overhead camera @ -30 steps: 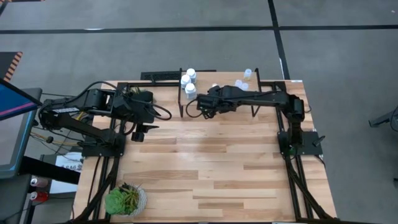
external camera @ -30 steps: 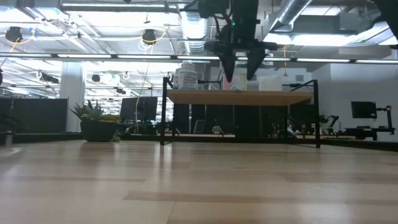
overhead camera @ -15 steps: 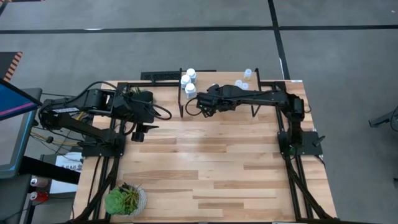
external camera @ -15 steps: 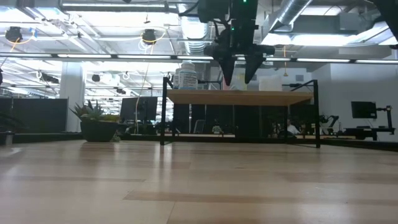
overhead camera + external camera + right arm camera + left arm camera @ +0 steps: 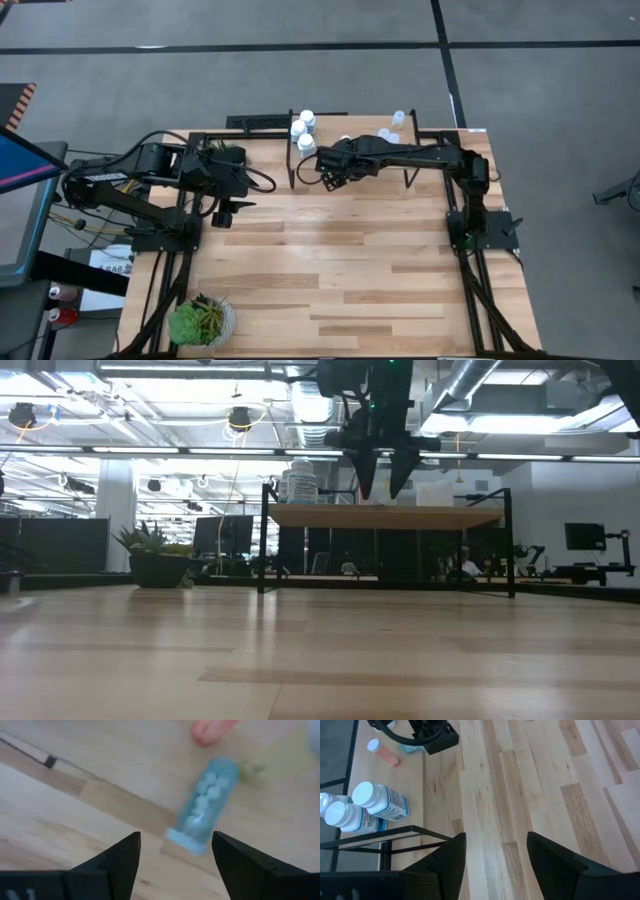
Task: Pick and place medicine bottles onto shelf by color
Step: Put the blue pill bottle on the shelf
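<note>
Pale-blue bottle (image 5: 207, 800) lying toppled shows only past right tool (image 5: 175, 851).

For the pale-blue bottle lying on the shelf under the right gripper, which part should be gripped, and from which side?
Probably across the middle of its body, from above. The pale-blue bottle lies on its side on the shelf, cap end nearest the open right gripper. The fingers should close on the two long rounded sides.

From overhead the right pincer (image 5: 330, 172) covers the shelf (image 5: 312, 168) beneath it, hiding the pale-blue bottle (image 5: 206, 802) lying ahead of its fingertips. Beyond that, a reddish bottle (image 5: 212, 729) is blurred and cut off.
</note>
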`<state>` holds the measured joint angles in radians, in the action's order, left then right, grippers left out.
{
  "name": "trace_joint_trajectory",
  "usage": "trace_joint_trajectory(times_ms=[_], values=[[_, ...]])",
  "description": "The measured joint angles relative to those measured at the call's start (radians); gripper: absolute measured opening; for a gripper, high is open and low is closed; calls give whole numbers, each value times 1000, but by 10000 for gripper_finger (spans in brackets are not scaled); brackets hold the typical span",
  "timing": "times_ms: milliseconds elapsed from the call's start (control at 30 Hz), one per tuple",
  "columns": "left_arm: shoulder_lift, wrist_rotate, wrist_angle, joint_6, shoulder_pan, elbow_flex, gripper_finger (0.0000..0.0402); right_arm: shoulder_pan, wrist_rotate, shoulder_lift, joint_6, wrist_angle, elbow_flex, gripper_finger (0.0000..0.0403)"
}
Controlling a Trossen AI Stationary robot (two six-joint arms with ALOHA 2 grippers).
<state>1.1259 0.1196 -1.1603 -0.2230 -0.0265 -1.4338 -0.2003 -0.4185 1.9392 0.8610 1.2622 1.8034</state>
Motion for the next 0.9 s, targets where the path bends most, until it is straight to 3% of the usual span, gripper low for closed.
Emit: trace_joint_trajectory(times_ms=[633, 900], values=[[0, 0, 0, 1, 0, 0, 197, -30, 59, 0, 2, -5, 0, 133], [0, 0, 0, 1, 0, 0, 197, -24, 102, 0, 5, 20, 0, 96]])
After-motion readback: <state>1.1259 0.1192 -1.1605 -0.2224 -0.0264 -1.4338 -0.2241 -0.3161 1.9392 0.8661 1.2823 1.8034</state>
